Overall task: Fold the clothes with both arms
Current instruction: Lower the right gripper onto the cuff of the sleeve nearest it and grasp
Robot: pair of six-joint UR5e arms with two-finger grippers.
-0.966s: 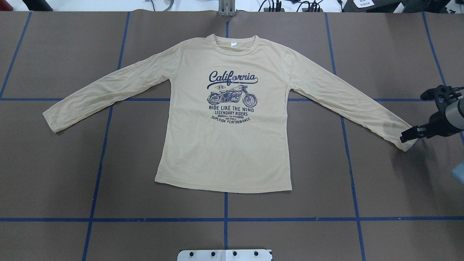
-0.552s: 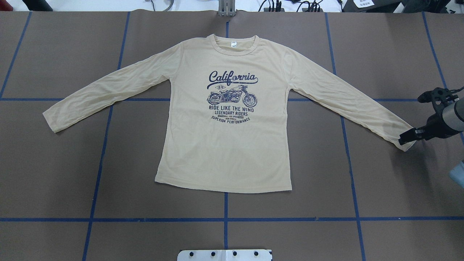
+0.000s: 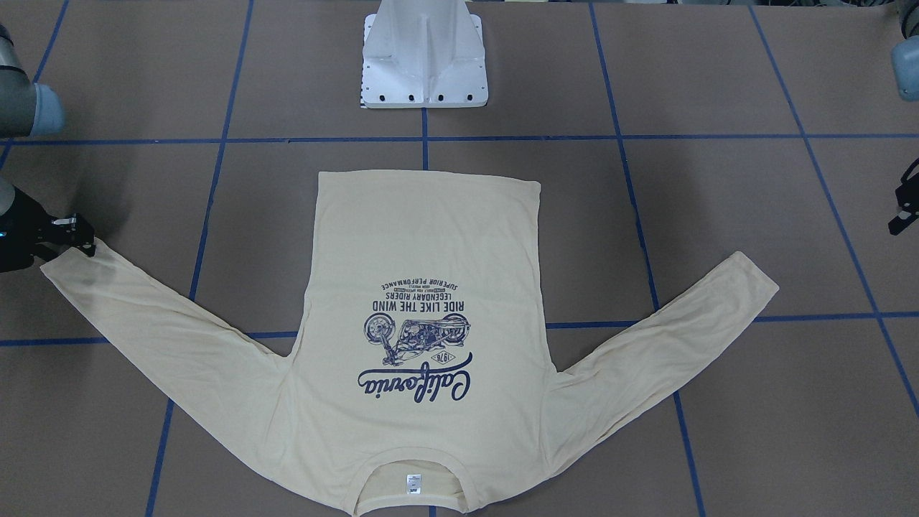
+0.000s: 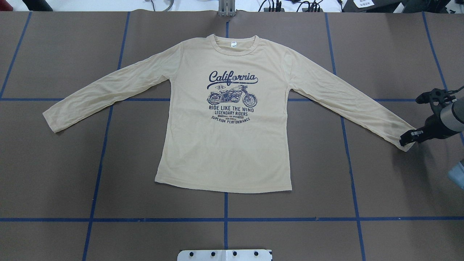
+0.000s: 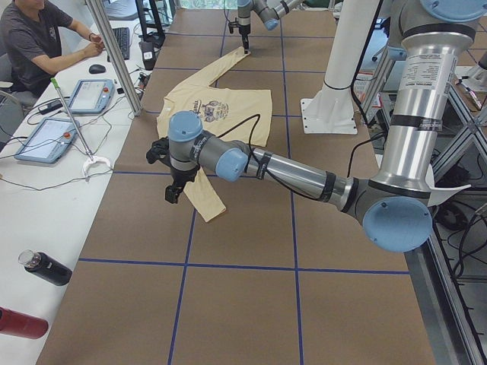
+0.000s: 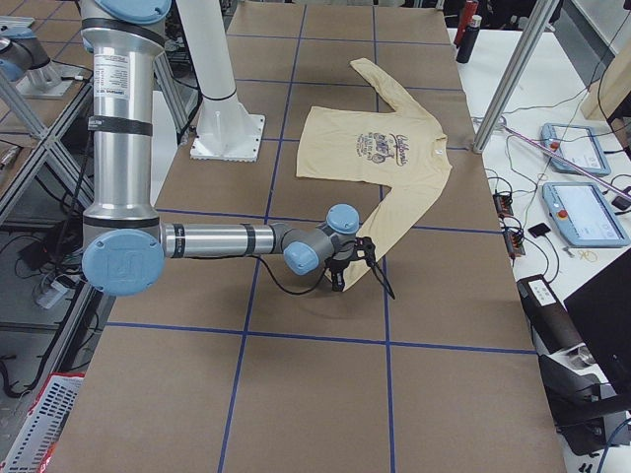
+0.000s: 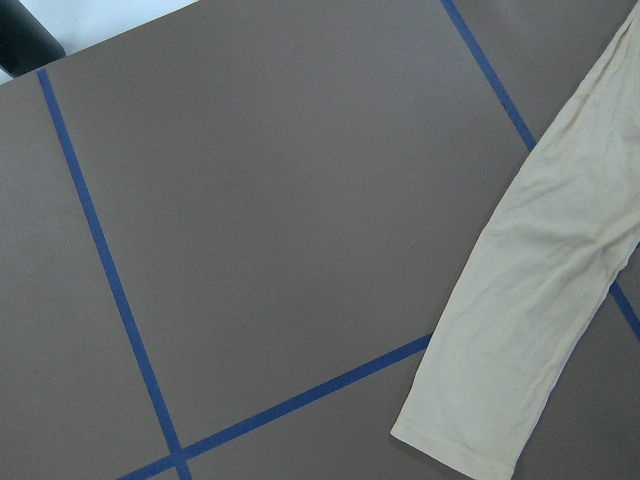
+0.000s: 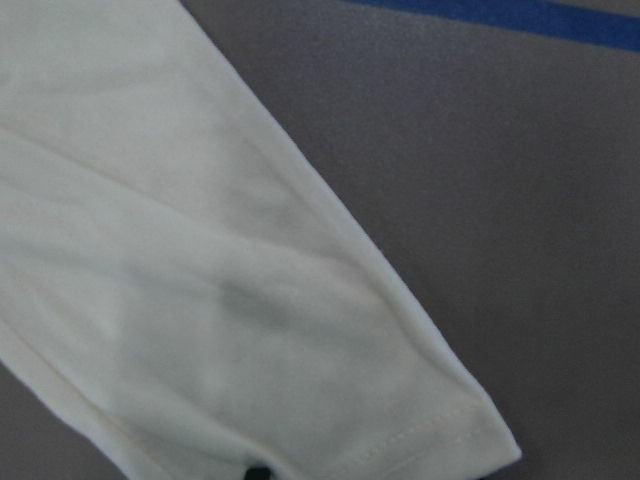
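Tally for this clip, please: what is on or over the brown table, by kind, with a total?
Long-sleeve T-shirt: 1
Robot arms: 2
White pedestal base: 1
Total: 4

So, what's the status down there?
Right gripper at one cuff of the pale cream-yellow long-sleeve T-shirt, jaws unreadable. Left gripper apart from other cuff, jaws unreadable. Shirt flat, unfolded; nothing obstructing.

navy "california / ride like the wind / legendary riders / superior performance" on t-shirt [image 4: 224, 145] (chest print)
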